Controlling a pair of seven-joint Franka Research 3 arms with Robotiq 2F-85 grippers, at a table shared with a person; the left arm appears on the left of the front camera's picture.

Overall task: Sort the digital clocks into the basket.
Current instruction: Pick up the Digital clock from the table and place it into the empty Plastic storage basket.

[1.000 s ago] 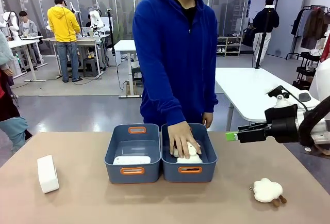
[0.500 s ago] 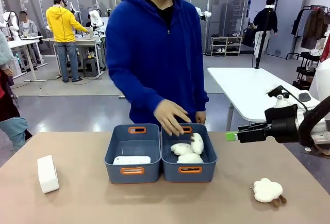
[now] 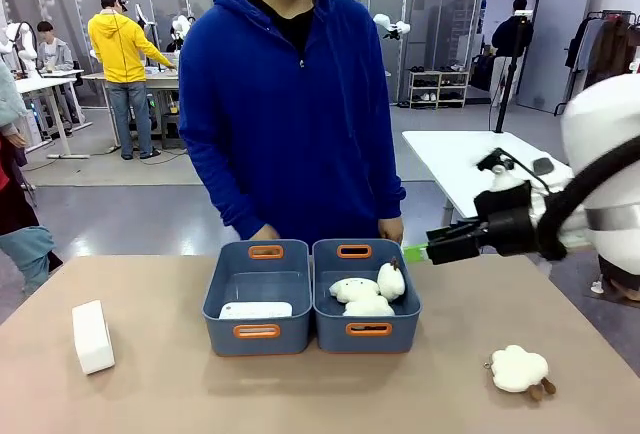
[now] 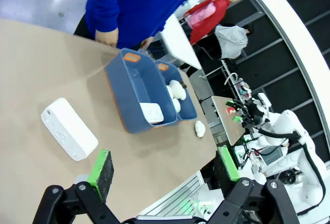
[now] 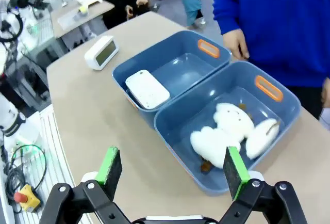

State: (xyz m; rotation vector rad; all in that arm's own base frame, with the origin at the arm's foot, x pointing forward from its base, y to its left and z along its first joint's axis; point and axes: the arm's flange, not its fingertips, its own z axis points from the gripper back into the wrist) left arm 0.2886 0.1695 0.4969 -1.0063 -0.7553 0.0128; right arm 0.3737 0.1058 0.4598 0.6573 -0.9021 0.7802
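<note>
Clock (image 3: 255,310) in blue basket (image 3: 222,284), second clock (image 3: 92,336) on table (image 3: 150,394), lettering unreadable.

Two baskets side by side mid surface (image 3: 150,394), w/ person (image 3: 290,114) just behind. L basket (image 3: 222,294) has one clock (image 3: 255,310) lying in it by front wall; R basket (image 3: 407,326) holds plush toys (image 3: 367,292). 2nd clock (image 3: 92,336) stands on surface far L, well apart; lone plush (image 3: 518,368) lies front R.

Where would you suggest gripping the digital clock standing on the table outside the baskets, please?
Probably across its thin body, squeezing the screen face and the back, coming from above: the digital clock stands upright on a long edge, both broad faces free.
</note>
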